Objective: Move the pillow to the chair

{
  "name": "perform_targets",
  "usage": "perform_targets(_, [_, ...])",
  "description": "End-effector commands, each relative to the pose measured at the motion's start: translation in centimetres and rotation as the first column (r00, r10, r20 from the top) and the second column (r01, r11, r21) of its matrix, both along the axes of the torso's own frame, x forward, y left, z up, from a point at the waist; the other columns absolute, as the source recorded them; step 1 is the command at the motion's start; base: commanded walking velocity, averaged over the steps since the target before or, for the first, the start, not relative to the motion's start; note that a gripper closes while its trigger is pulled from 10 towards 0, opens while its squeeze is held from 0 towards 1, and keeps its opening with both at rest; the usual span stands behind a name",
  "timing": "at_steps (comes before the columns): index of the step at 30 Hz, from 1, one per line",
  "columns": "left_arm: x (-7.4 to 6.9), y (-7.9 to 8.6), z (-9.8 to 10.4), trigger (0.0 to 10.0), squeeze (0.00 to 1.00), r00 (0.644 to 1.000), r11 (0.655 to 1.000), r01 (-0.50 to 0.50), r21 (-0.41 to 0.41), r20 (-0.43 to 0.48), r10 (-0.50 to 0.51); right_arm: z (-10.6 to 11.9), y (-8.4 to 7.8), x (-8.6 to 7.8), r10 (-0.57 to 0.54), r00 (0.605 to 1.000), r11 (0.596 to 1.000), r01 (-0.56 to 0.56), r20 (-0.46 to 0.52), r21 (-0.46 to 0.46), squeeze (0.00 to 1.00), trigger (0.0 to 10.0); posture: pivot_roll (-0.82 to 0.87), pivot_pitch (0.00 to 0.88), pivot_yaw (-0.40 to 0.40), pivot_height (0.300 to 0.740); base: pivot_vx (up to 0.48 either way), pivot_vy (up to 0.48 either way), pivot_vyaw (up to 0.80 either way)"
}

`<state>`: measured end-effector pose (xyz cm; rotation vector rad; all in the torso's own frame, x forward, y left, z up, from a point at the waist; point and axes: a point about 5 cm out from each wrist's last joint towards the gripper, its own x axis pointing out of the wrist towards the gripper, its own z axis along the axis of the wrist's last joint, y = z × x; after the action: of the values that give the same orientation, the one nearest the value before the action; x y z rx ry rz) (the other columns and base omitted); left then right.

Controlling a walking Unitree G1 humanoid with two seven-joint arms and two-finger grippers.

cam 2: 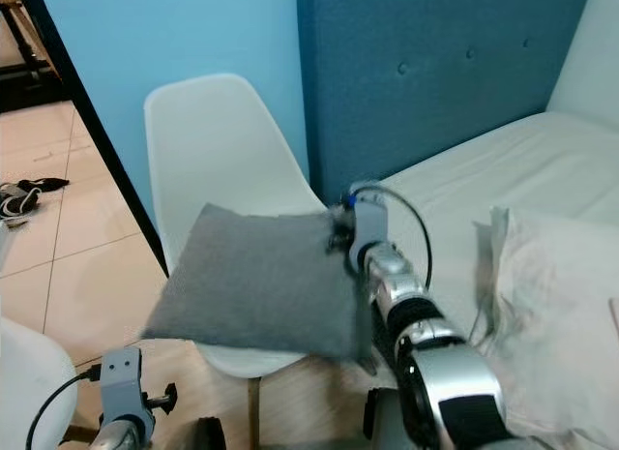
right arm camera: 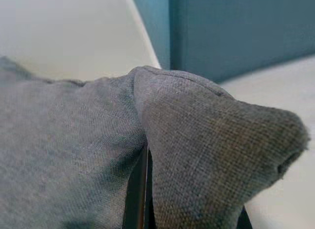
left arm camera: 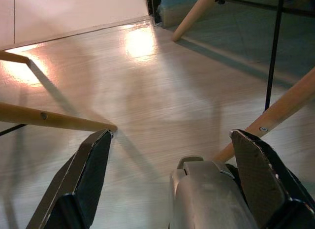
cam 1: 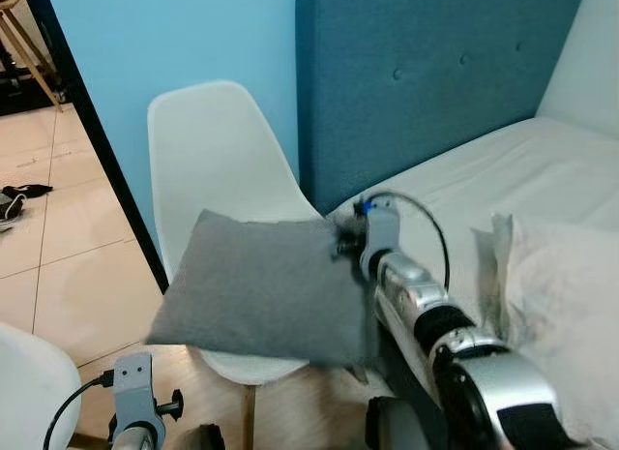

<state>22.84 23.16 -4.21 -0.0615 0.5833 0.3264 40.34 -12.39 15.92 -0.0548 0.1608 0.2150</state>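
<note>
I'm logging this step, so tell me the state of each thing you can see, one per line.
Gray pillow: held above the chair seat, pinched at its corner.
Right gripper: shut on the pillow corner.
Left gripper: open, hanging low above the floor.
White chair: upright beside the bed.
Bed: white sheet, crumpled bedding alongside.

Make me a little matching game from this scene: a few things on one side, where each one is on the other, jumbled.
Things:
1. pillow
2. chair
3. left gripper
4. bed

Places:
A. against the blue wall, under the pillow
B. low over the wooden floor, fingers apart
C. pinched at one edge by the right gripper, above the seat
D. beside the chair, before a blue headboard

Pairs: 1-C, 2-A, 3-B, 4-D
</note>
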Motion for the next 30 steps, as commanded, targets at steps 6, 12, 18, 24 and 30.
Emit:
perform_targets(6, [-0.1,0.1,0.0,10.0,0.0,1.0,1.0,0.011,0.009,-0.004,-0.011,1.9,3.4,0.2,0.146,0.987,0.987,-0.15,0.064,0.055,1.0,10.0,-0.04,0.035,0.024,0.506,0.0,0.0,0.0])
perform_targets(12, [0.2,0.1,0.2,10.0,0.0,1.0,1.0,0.01,0.01,0.008,-0.01,0.1,3.0,-0.3,0.085,0.993,0.993,-0.078,0.078,-0.086,1.0,10.0,-0.05,0.03,0.024,0.506,0.0,0.0,0.0])
perform_targets(18, [-0.2,-0.4,-0.3,10.0,0.0,0.999,1.0,0.029,0.011,-0.023,-0.028,0.3,-0.8,-0.3,-0.027,0.983,0.991,0.051,0.182,-0.127,1.0,10.0,-0.08,0.019,0.032,0.506,0.0,0.0,0.0])
perform_targets(24, [0.0,-0.7,-0.3,10.0,0.0,0.999,0.999,0.037,0.012,-0.033,-0.036,0.9,-4.6,-0.6,-0.124,0.965,0.986,0.147,0.231,-0.082,1.0,10.0,-0.08,0.008,0.029,0.506,0.0,0.0,0.0])
perform_targets(30, [0.5,-0.7,-0.1,10.0,0.0,0.999,1.0,0.009,0.018,-0.053,-0.008,0.7,-5.0,-1.0,-0.088,0.973,0.989,0.059,0.213,0.139,0.0,10.0,-0.1,0.0,0.017,0.52,0.0,0.0,0.0])
